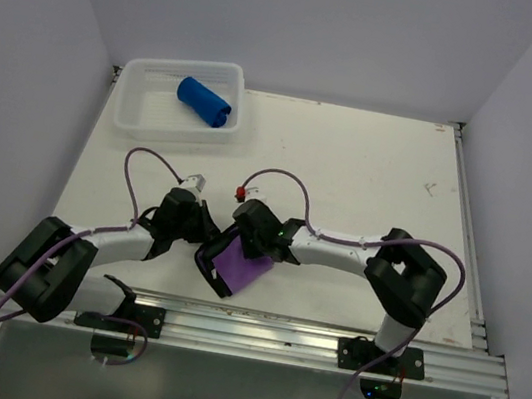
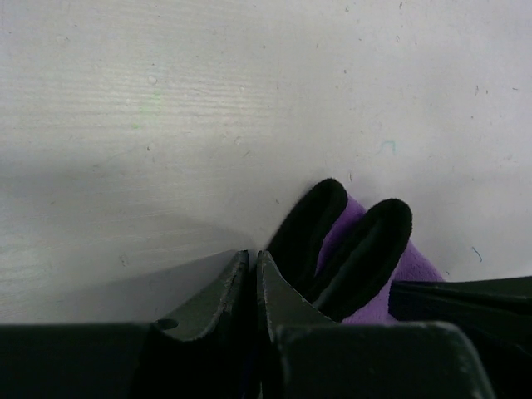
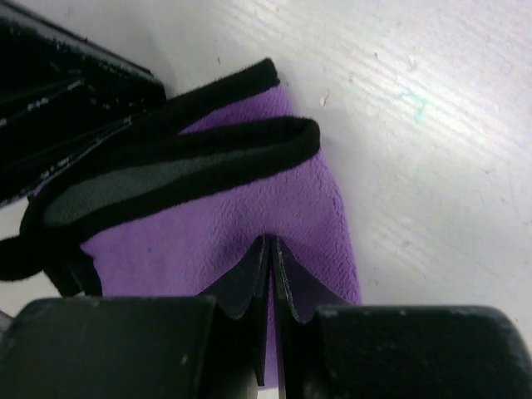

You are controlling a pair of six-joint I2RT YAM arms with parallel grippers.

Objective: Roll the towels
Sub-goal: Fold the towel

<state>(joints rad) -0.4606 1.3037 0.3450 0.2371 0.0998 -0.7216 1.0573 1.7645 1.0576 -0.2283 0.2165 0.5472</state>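
Note:
The light purple towel with its dark edge lies bunched near the table's front edge, between my two grippers. My right gripper is shut on its purple cloth, and a strip of purple shows between the fingers. My left gripper is shut too. Two dark-edged folds of the purple towel rise right against its right finger, so it seems to pinch the towel's edge. In the top view the left gripper and right gripper sit side by side. The royal blue towel lies rolled in the basket.
A white mesh basket stands at the table's back left corner. A metal rail runs along the front edge just below the purple towel. Purple cables loop over both arms.

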